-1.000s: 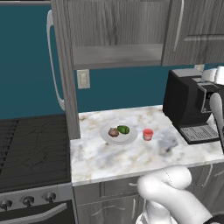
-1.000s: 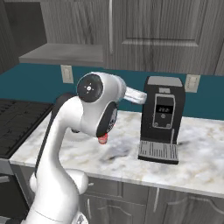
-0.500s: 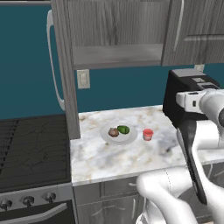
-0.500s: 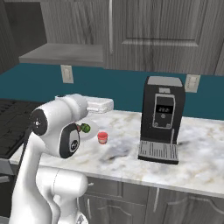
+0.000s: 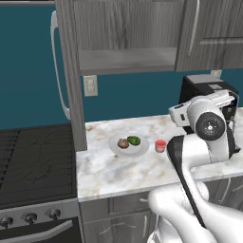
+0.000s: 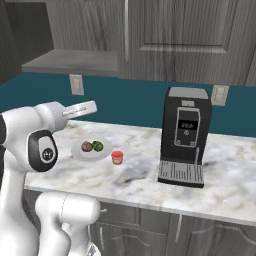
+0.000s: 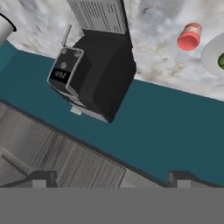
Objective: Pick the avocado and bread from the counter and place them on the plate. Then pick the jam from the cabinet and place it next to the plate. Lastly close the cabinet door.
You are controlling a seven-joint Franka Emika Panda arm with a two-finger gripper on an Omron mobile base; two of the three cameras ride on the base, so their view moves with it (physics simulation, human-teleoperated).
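A teal wall backs a marbled bench (image 5: 118,175) between a black stove (image 5: 33,161) and a black coffee machine (image 6: 184,135). On the bench sits the plate (image 5: 116,146) with the bread (image 5: 123,143) and the avocado (image 5: 134,140) side by side on it. The jam (image 5: 160,145) stands just beside the plate, on the coffee-machine side. Above, the cabinet (image 5: 128,52) is open, its shelf bare where visible, and the cabinet door (image 5: 71,80) swings out over the bench's stove-side end, its bar handle (image 5: 57,71) facing away from the cabinet.

The end effector (image 7: 110,178) shows as two dark tips set wide apart with nothing between them, looking down past the coffee machine and the jam.

Judging by this layout, closing the door is what remains. The arm is folded in front of the bench, well apart from the door, so a wide swing could clip the machine or sweep the jam. A push on the door's thin edge could slip off.

The avocado is cut off at the hand view's edge. The cabinet's upper interior is out of frame.
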